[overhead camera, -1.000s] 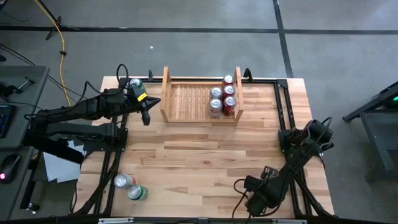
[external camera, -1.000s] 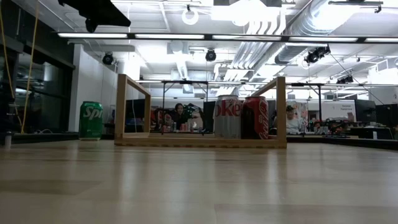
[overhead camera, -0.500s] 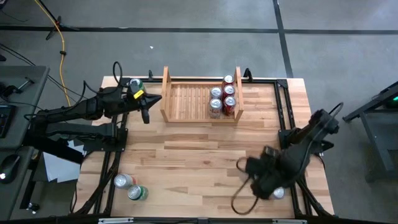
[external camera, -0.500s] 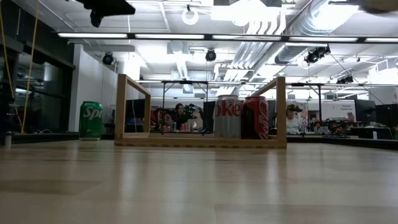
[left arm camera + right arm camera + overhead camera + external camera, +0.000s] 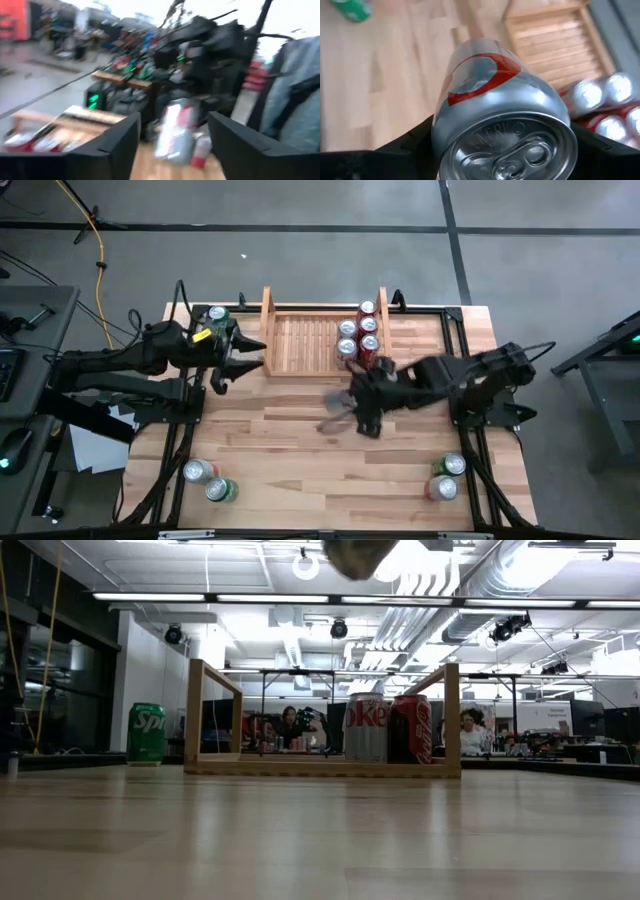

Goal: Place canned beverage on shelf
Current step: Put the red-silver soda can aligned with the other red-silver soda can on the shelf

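Note:
My right gripper [image 5: 358,410] hangs over the middle of the table, near side of the shelf [image 5: 300,340], shut on a silver canned beverage with a red mark [image 5: 495,95]. The pale wooden shelf stands at the far edge with several cans [image 5: 358,338] on its slatted base at the right end. A green can [image 5: 217,317] stands upright on the table left of the shelf. My left gripper [image 5: 243,358] is raised beside that can, fingers open, with nothing between them in the left wrist view [image 5: 172,145]. My right gripper pinches the silver can between its two fingers, one on each side of the can's body [image 5: 440,125], near the top end. The can's lid [image 5: 515,145] faces back toward the wrist. The can slants down and away from the fingers, lifted clear of the table.
Two cans [image 5: 210,480] lie at the near left corner and two more [image 5: 445,477] at the near right corner. Black rails [image 5: 462,360] run along both table sides. Bare wood lies between the shelf and the near edge. People and desks show beyond the table in the low view.
My right gripper has risen from the near right corner and swung toward the shelf, carrying the silver can clear of the table. My left gripper has tipped upward toward level and opened, staying beside the green can.

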Robot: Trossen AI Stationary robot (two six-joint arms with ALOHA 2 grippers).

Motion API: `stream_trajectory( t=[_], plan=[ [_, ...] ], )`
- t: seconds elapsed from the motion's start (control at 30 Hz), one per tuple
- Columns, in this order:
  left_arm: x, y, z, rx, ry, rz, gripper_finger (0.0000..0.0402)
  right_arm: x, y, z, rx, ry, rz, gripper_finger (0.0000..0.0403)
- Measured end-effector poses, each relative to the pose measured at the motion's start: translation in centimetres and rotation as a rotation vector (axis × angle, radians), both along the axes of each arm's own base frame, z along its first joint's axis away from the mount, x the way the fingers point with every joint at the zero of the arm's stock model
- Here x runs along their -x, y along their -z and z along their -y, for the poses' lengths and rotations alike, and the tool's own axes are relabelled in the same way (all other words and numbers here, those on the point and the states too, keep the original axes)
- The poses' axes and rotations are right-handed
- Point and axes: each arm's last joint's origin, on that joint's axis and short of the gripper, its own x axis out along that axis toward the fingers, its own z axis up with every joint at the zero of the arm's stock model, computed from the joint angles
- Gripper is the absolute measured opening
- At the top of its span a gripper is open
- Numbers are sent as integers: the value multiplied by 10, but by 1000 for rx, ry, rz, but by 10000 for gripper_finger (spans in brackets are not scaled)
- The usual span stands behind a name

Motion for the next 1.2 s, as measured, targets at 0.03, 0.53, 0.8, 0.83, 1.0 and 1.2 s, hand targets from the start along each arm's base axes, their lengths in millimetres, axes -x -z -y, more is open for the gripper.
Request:
stream_trajectory(
  t=[0.03, 0.53, 0.8, 0.83, 1.0, 1.2],
  plan=[
    [-3, -1, 2, -1, 16, 10, 246, -3, 0, 8, 18, -12, -2, 283],
    [-93, 0, -5, -163, -61, -390, 305, -24, -6, 92, 17, -369, 43, 283],
    [-116, 2, -16, -112, -113, -586, 305, -29, -6, 112, 97, -496, 66, 283],
    [-118, 3, -16, -107, -113, -594, 306, -29, -5, 114, 103, -498, 67, 283],
    [-125, 11, -18, -97, -103, -620, 308, -34, -3, 117, 114, -488, 70, 283],
    [-128, 15, -22, -103, -52, -634, 308, -44, 1, 117, 112, -464, 99, 283]
  ],
)
